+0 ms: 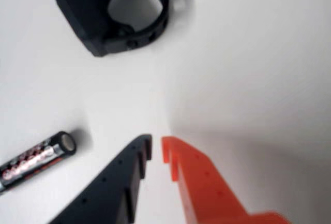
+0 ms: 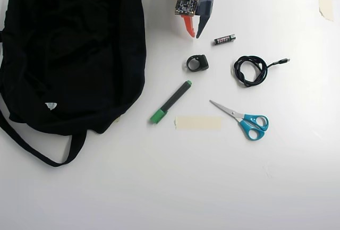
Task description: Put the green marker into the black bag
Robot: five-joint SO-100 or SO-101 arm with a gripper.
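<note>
The jaws were almost closed and held nothing.
In the wrist view the gripper [image 1: 156, 149] showed no pen. In the overhead view the green marker [image 2: 171, 101] lay slanted, below the gripper [image 2: 193, 32], right of the black bag [image 2: 69, 49].

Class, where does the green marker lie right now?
In the overhead view, the green marker lies diagonally on the table, just right of the black bag and below the black ring-shaped part.
</note>
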